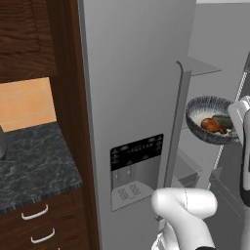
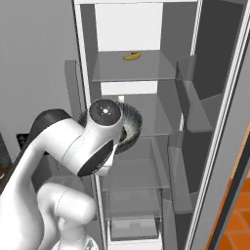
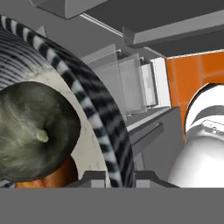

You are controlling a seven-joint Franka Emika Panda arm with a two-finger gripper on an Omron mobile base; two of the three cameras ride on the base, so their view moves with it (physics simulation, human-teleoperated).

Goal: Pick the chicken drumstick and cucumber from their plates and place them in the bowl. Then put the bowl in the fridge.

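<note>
To my left I see a dark speckled stone counter (image 1: pixel 34 161) over wooden drawers (image 1: pixel 44 224) with curved silver handles (image 1: pixel 35 213). Orange wall tiles (image 1: pixel 27 103) back it, under a dark wood cabinet (image 1: pixel 24 34). A yellow banana (image 2: pixel 132 56) lies ahead of me. Orange floor tiles (image 2: pixel 234 219) show lower right.

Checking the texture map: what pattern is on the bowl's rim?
Dark and pale ribbed stripes on the bowl, clearest in the hand view.

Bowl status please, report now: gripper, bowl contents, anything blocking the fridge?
Gripper shut on bowl rim. Chicken drumstick and cucumber inside bowl. Fridge open, bowl at middle shelf, nothing in the way.
</note>
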